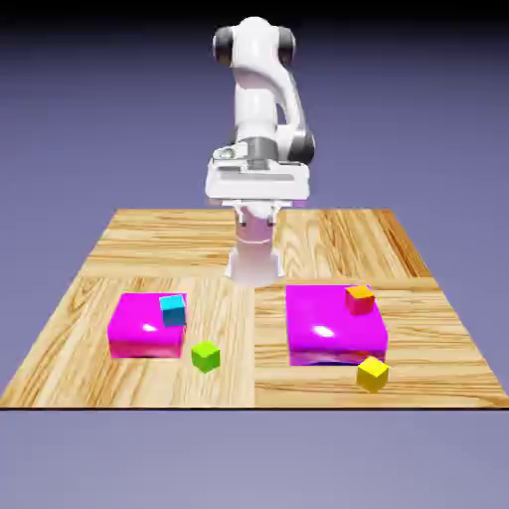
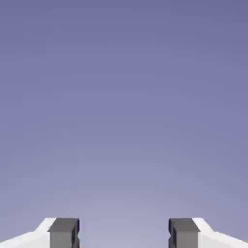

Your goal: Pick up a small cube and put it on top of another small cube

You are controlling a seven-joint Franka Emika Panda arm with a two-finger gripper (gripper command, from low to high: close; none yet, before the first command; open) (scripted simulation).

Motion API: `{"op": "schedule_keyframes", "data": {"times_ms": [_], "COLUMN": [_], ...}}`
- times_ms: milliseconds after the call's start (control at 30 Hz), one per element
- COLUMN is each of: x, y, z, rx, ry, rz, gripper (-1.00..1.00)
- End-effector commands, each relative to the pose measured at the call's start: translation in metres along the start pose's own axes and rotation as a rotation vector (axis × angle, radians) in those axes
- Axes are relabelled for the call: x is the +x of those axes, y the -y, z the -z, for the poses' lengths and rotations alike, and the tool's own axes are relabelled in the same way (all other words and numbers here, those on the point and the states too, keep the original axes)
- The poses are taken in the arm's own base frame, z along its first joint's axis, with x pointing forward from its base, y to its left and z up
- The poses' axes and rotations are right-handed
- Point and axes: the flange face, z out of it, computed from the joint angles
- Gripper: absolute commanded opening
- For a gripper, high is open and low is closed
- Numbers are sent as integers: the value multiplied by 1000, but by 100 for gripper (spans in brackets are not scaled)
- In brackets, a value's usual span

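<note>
Gripper (image 2: 124, 233) fingers apart, two magenta blocks (image 1: 147, 326) and apparently four small cubes (image 1: 373, 375) on view

The exterior view looks from high up across the table (image 1: 254, 343). It faces the robot (image 1: 254, 109), with the robot's foot near the middle of the table. It is far enough back to show the whole arm and both the left and right sides of the table. The near edge of the table sits low in this view, with some blue-violet below it. The hand view looks out past the two finger tips (image 2: 124, 235). They are very near, one at the left and one at the right. Past them it sees just the blue-violet backdrop (image 2: 124, 121). Both views share that backdrop color and the robot's hand.
</note>
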Motion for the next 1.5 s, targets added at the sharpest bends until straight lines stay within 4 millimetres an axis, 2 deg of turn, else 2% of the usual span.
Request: {"op": "schedule_keyframes", "data": {"times_ms": [0, 167, 333, 567, 767, 1033, 1100, 1200, 1233, 1267, 1300, 1400, 1467], "x": [-3, -23, -54, -112, -171, -253, -259, -292, -293, -293, -293, -260, -206], "y": [8, 47, 81, 118, 139, 153, 154, 109, 108, 108, 108, 153, 120], "z": [-10, -60, -111, -176, -225, -279, -282, -320, -321, -321, -321, -283, -285], "rx": [-23, -134, -241, -382, -494, -632, -642, -642, -642, -642, -642, -642, -716], "ry": [31, 183, 331, 527, 684, 876, 890, 890, 890, 890, 890, 890, 862], "rz": [25, 149, 270, 431, 558, 703, 712, 712, 712, 712, 712, 712, 542], "gripper": [0, 0, 0, 0, 0, 0, 0, 0, 0, -100, -100, -100, -100]}}
